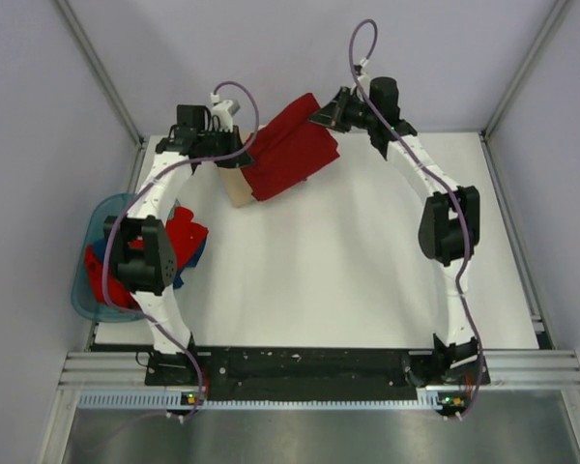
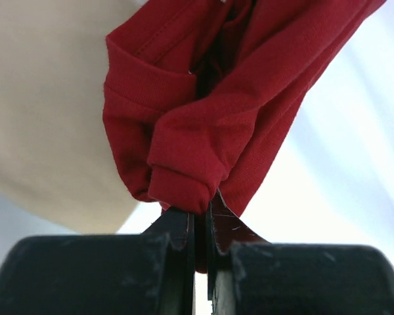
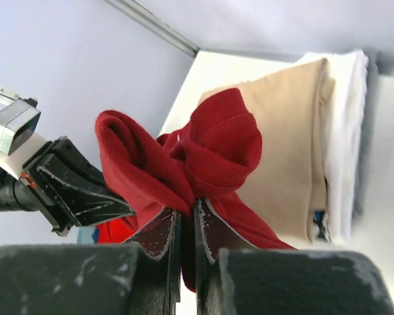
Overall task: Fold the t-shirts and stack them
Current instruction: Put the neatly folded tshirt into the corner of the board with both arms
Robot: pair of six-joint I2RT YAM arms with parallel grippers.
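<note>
white counter: at its far edge the dark red t-shirt is held up, pinched in the left end effector and the right end effector. soft, limp cloth, likely best gripped at hems.

Mid table open; tub w/ tees blocks left.

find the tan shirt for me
Top view: the tan shirt lies at the far side of the table, left of centre, partly hidden by the dark red shirt.
</note>
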